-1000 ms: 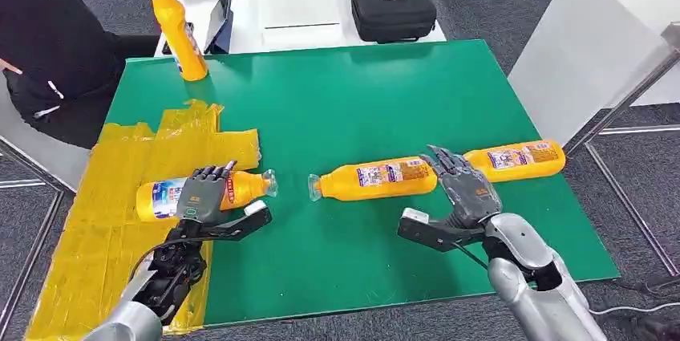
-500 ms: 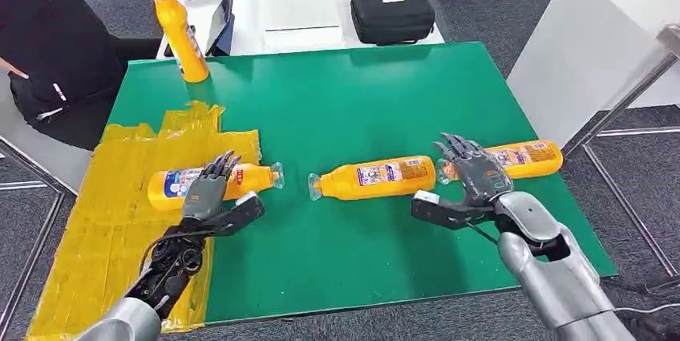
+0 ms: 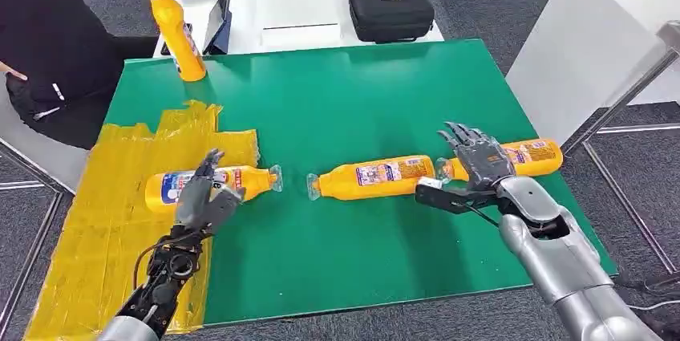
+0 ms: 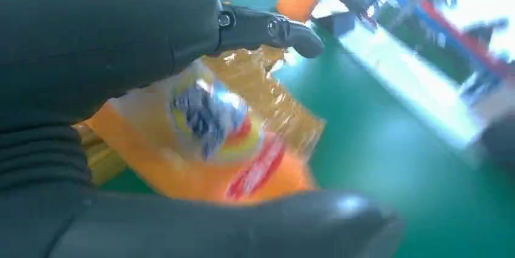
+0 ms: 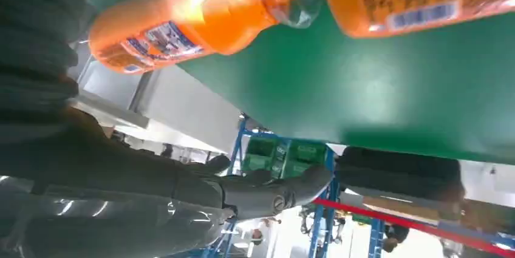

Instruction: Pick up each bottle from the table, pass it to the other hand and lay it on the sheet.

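1. The bottle on the sheet [image 3: 210,185] lies on its side with its cap end just over the edge of the yellow sheet [image 3: 120,196] toward the green mat, so one delivery looks done
2. The left hand [image 3: 202,196] sits just beside that bottle on the near side, fingers spread and holding nothing; I judge it has let go and is free for the next handover
3. The middle bottle [image 3: 373,176] lies flat on the green table [image 3: 353,92], well apart from the sheet, its cap pointing toward the sheet
4. The far bottle [image 3: 525,155] lies just beyond the middle bottle, away from the sheet, the two end to end and near touching
5. The right hand [image 3: 469,168] hovers where those two bottles meet, fingers apart and empty; it seems placed to take one of them
6. An upright bottle [image 3: 178,30] stands at the table's back corner, beyond the sheet, near a seated person [image 3: 48,44]
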`<action>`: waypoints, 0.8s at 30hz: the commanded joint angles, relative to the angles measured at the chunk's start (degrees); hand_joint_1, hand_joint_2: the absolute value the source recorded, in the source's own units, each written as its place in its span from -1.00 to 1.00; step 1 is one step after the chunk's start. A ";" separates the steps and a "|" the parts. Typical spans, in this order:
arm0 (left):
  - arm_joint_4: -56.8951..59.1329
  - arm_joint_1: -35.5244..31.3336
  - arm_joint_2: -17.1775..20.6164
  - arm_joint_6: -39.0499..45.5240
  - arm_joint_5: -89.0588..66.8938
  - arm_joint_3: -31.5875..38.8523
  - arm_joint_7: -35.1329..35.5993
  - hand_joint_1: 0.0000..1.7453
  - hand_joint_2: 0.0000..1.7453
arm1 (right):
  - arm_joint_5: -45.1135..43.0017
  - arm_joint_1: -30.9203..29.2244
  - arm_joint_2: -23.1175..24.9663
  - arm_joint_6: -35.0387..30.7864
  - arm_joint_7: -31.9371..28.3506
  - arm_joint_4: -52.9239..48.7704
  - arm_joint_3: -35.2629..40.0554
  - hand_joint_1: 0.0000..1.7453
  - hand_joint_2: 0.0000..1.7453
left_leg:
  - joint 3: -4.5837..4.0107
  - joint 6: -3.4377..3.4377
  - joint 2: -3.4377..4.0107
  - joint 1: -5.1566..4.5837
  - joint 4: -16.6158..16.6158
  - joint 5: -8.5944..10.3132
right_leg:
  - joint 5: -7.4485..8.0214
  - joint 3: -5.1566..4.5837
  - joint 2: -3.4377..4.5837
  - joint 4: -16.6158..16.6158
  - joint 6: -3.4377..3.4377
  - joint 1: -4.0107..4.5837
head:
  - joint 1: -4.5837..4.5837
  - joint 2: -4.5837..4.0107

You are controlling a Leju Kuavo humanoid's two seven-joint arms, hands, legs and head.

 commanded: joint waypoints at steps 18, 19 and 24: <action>-18.11 3.54 -0.53 2.23 15.31 -1.40 -2.84 -1.00 -1.00 | -2.55 -5.00 5.88 -0.45 -1.44 16.78 4.99 -1.00 1.00 | 0.23 -0.10 0.20 -0.02 0.03 -0.15 | -0.14 0.25 0.01 -0.01 -0.01 0.01 | 0.00 0.00; -18.13 3.75 -0.69 2.27 15.37 -1.49 -2.90 -1.00 -1.00 | -2.52 -4.77 5.92 -0.51 -1.46 16.88 5.05 -1.00 1.00 | 0.11 -0.06 0.10 0.00 0.00 -0.08 | -0.08 0.13 0.00 -0.04 0.00 0.01 | 0.02 0.00; -17.72 3.34 -0.63 2.42 15.77 -2.41 -3.14 -1.00 -1.00 | -2.89 -5.69 6.91 -0.05 -2.07 19.38 4.99 -1.00 1.00 | 0.40 -0.13 0.31 -0.02 0.04 -0.25 | -0.23 0.43 0.03 -0.02 -0.02 0.02 | 0.02 0.00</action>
